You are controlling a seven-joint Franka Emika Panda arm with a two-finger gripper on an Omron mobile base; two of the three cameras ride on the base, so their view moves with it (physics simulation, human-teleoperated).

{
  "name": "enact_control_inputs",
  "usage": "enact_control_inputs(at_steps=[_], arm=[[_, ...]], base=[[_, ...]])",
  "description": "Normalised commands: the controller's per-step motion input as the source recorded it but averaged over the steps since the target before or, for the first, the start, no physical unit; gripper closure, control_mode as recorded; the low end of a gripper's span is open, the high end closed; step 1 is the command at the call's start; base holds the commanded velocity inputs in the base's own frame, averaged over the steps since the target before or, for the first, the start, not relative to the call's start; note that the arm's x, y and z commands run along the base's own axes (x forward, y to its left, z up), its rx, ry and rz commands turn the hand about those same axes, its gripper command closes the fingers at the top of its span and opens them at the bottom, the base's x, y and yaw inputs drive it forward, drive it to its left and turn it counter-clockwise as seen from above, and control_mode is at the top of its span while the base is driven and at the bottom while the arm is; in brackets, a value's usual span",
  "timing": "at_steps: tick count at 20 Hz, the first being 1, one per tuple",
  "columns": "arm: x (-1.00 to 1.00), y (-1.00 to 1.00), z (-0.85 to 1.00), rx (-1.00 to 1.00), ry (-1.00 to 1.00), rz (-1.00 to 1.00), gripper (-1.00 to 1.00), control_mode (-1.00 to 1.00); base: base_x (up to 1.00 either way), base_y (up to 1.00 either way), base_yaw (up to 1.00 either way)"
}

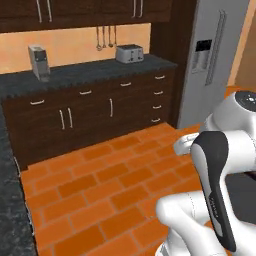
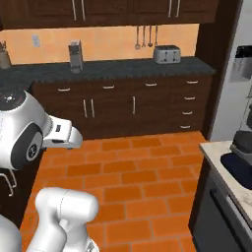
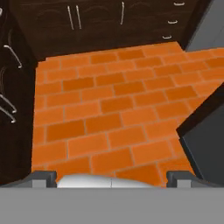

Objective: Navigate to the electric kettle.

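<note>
From the left base view, a dark counter (image 1: 90, 72) runs along the far wall. A toaster (image 1: 129, 53) sits on it, with a tall grey boxy appliance (image 1: 39, 61) further left. Neither has the tapered silver body of the electric kettle, and I cannot tell where the kettle stands from here. A steel fridge (image 1: 215, 55) closes off the right end, and orange brick floor (image 1: 100, 180) lies between me and the cabinets.

The right base view takes in the same counter and toaster, with hanging utensils (image 2: 146, 37) above them. At the right edge there is a pale worktop (image 2: 231, 182) with a dark appliance (image 2: 243, 145) on it. That looks like a stand mixer, not my target.

In the hand view my gripper (image 3: 113, 177) looks down at the floor. My fingertips (image 3: 43, 177) are spread wide apart with nothing between them.

I judge the kettle will be rigid metal, smooth and slippery on the body, and light if empty but noticeably heavier if filled. If I ever had to lift it, the handle would be the place for my fingers, since the tapered body would slide out of a pinch. For now the job is only to drive until it comes into sight and stop close in front of it.
</note>
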Motion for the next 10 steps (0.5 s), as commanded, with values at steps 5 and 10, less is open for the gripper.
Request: enact_control_inputs(at_steps=[5,10], arm=[[0.00,0.00,0.00,0.00,0.00,0.00,-1.00,1.00],[0.00,0.00,0.00,0.00,0.00,0.00,-1.00,1.00]], base=[[0.00,-0.14,-0.87],[0.00,-0.07,-0.91]])
